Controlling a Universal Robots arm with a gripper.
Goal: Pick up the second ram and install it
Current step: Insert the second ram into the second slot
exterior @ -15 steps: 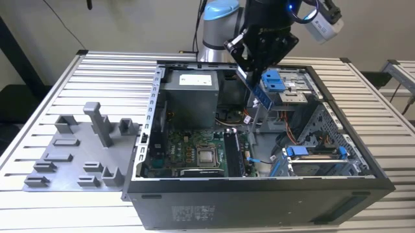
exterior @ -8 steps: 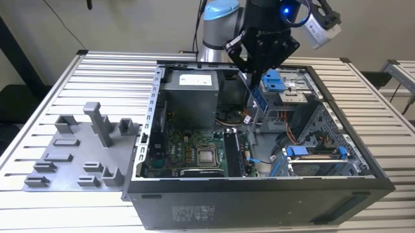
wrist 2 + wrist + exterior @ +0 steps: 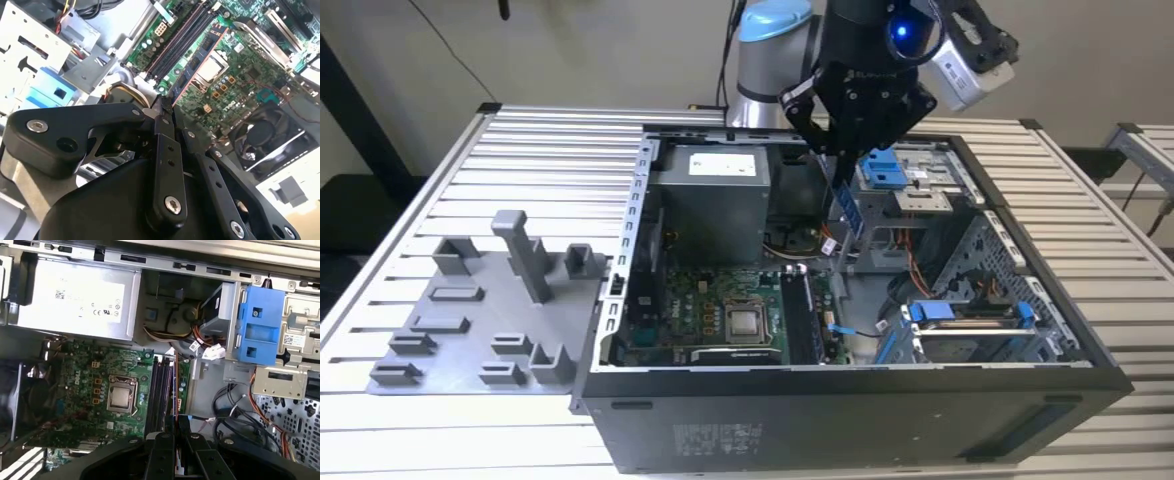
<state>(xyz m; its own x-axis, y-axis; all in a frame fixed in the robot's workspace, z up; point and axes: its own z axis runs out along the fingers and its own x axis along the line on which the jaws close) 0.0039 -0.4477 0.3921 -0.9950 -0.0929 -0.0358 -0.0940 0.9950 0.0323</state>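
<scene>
My gripper hangs over the open computer case and is shut on the second ram, a slim blue board that points down from the fingers toward the motherboard. In the second wrist view the second ram runs away from the black fingers, above and alongside the dark memory slots. The first wrist view shows the second ram edge-on as a thin line over the memory slots, with the gripper just behind it. The stick is still clear of the slots.
A grey slotted holder tray lies on the slatted table at the exterior view's left. Inside the case are the power supply, the processor socket, a blue drive bracket, loose cables and a fan.
</scene>
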